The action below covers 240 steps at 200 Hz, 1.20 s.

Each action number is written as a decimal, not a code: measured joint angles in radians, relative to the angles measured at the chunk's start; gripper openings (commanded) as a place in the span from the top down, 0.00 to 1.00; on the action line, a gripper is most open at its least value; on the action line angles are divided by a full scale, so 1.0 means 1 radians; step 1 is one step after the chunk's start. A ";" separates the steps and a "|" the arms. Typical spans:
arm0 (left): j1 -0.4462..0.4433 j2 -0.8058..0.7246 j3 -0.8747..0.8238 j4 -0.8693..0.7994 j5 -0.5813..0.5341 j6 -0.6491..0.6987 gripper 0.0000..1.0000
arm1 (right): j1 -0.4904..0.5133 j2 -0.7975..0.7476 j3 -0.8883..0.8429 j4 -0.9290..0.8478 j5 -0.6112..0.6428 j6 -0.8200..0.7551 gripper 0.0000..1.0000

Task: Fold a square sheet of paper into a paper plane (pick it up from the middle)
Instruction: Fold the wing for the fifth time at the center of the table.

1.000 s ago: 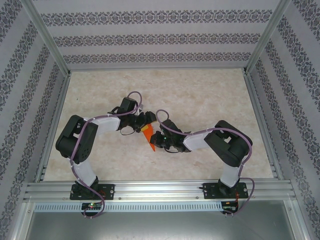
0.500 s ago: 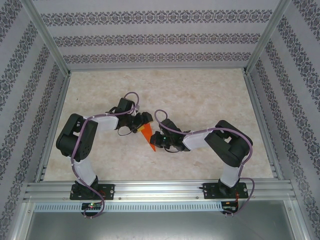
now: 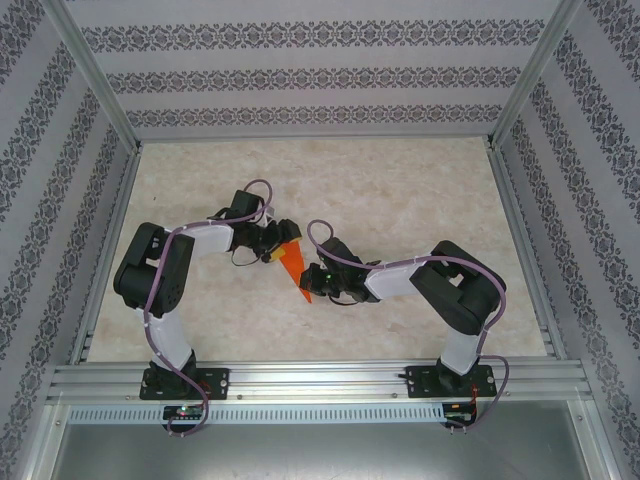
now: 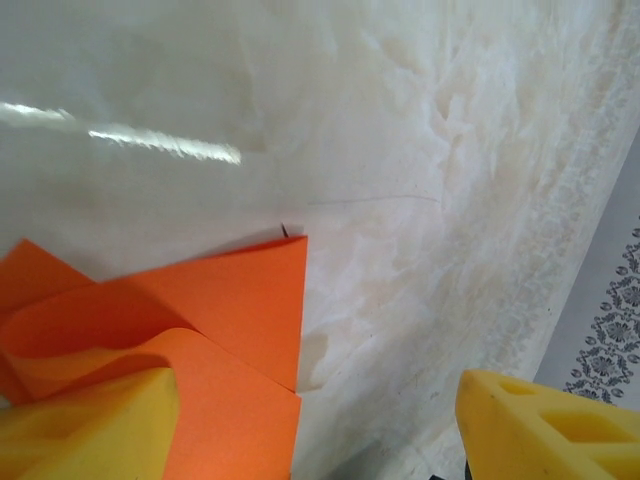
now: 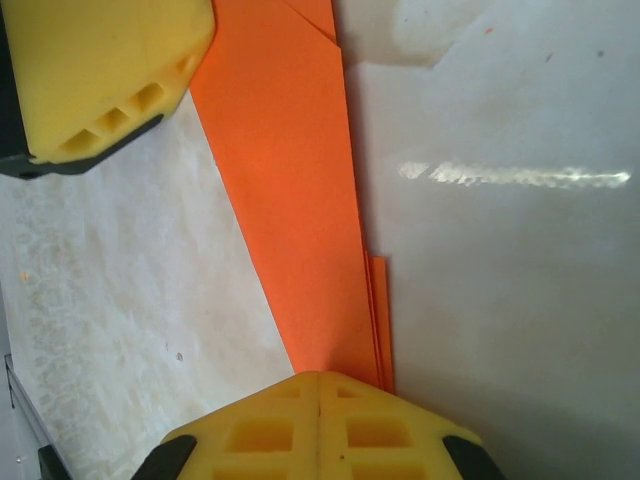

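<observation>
Marbled surface [image 3: 400,190] carries the orange paper plane [image 3: 293,268] near its centre. Right gripper [image 5: 320,395], at the plane's 5 o'clock tip, is clamped on it. Left gripper [image 3: 272,248], at 11 o'clock, gapes wide and grips nothing, one finger over a bulging flap. Closing there could crumple the flap or skew the crease.

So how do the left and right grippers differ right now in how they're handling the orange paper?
The left gripper has its jaws wide apart; the right gripper has its jaws shut. The left gripper has just one jaw over the wide end of the folded orange paper, while the right gripper pinches its narrow tip. Both have yellow jaws.
</observation>
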 measured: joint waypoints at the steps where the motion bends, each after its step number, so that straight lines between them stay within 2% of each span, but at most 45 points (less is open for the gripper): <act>1: 0.001 0.000 0.000 0.000 0.000 0.000 0.25 | 0.000 0.000 0.000 0.000 0.000 0.000 1.00; 163: 0.108 0.024 0.111 -0.123 -0.122 0.075 0.25 | 0.020 -0.007 0.019 -0.065 -0.024 -0.022 1.00; 188: 0.108 -0.003 0.107 -0.132 -0.116 0.081 0.27 | 0.020 -0.007 0.026 -0.078 -0.024 -0.022 1.00; 209: 0.095 -0.081 0.079 -0.133 -0.091 0.081 0.30 | 0.022 -0.006 0.035 -0.095 -0.023 -0.021 1.00; 240: 0.014 -0.173 0.047 -0.119 -0.056 0.080 0.31 | 0.024 -0.006 0.036 -0.098 -0.023 -0.021 1.00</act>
